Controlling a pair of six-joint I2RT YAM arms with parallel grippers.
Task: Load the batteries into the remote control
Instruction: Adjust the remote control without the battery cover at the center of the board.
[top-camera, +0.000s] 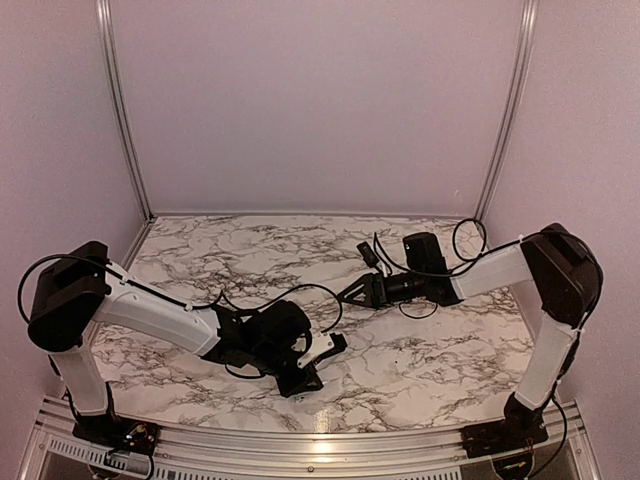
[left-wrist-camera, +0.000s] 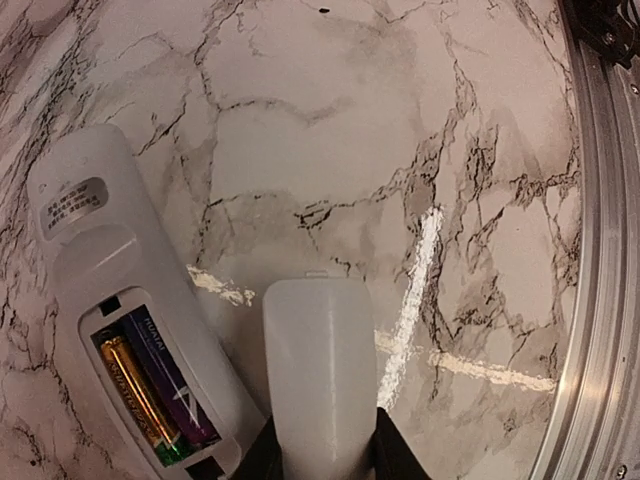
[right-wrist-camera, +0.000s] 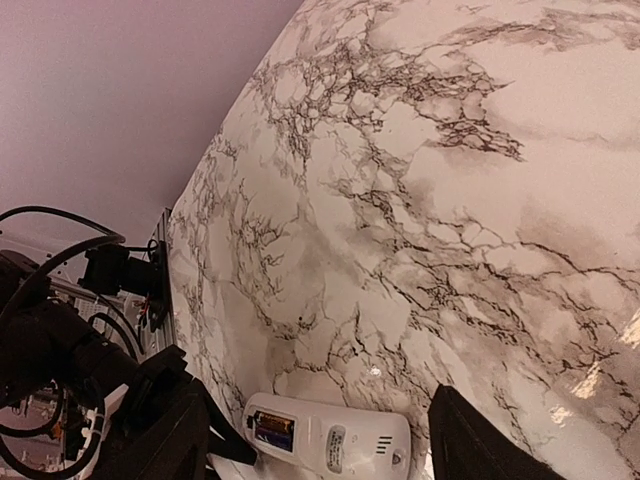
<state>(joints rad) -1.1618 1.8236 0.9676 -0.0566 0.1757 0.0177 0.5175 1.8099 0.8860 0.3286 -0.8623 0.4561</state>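
The white remote control (left-wrist-camera: 110, 300) lies face down on the marble table, its battery compartment open. Two batteries sit in it side by side, a golden one (left-wrist-camera: 135, 388) and a purple one (left-wrist-camera: 168, 370). My left gripper (left-wrist-camera: 320, 445) is shut on the white battery cover (left-wrist-camera: 318, 360), held just right of the remote and apart from it. In the top view the left gripper (top-camera: 305, 382) is low near the front, with the remote's end (top-camera: 322, 347) showing beside it. My right gripper (top-camera: 350, 293) is open and empty, above the table behind the remote (right-wrist-camera: 335, 442). The batteries also show in the right wrist view (right-wrist-camera: 272, 432).
The aluminium front rail (left-wrist-camera: 600, 300) runs close along the right side of the left wrist view. Black cables (top-camera: 300, 295) loop over the table between the arms. Purple walls with metal posts (top-camera: 120, 110) close in the back and sides.
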